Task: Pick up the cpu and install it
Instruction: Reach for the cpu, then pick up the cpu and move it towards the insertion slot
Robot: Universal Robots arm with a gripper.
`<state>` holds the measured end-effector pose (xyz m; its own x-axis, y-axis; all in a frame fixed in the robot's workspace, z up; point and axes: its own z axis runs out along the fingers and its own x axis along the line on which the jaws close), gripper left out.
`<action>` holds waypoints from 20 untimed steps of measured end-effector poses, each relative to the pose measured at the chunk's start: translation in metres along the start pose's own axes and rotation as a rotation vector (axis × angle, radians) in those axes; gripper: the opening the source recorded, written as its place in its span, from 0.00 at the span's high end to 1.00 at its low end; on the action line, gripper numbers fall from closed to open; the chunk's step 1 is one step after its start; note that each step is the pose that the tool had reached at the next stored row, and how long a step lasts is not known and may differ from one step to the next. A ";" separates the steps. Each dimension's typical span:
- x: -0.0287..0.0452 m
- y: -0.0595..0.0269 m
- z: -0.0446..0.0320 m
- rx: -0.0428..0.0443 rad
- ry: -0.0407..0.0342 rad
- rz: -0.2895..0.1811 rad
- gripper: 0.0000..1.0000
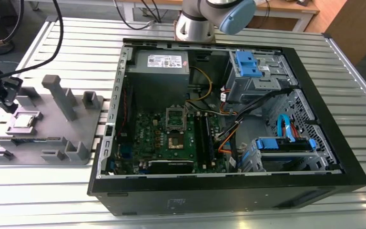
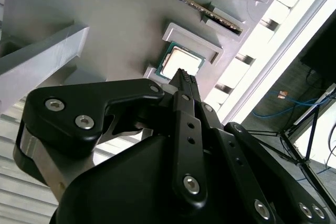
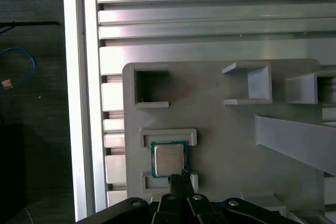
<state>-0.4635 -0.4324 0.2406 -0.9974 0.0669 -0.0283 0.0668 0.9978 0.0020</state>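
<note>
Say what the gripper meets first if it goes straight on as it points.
Probably the cpu, seated in the grey fixture: in the first wrist view the gripper points at its edge. Depth is unclear, so the pocket rim is possible.

Wrist views close over cpu (image 3: 169,159)

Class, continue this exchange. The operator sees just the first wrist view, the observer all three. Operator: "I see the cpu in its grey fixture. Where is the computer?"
Observer: An open case lies beside the fixture, on the exterior view's right.
Operator: Anything in there to seat it in?
Observer: Yes, a square socket faces up in the middle of the motherboard.
Operator: And where am I in the scene?
Observer: The gripper hangs over the fixture's end away from the case, close by the cpu.
</note>
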 end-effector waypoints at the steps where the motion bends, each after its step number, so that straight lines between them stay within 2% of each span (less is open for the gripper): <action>1: 0.0000 0.0000 0.0010 -0.0001 -0.0001 0.000 0.89; 13: 0.0003 0.0000 0.0087 0.0000 -0.0001 0.000 0.89; 20: 0.0003 0.0000 0.0090 -0.0001 -0.0001 0.000 0.89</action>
<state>-0.4635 -0.4324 0.2316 -0.9974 0.0669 -0.0284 0.0669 0.9978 0.0021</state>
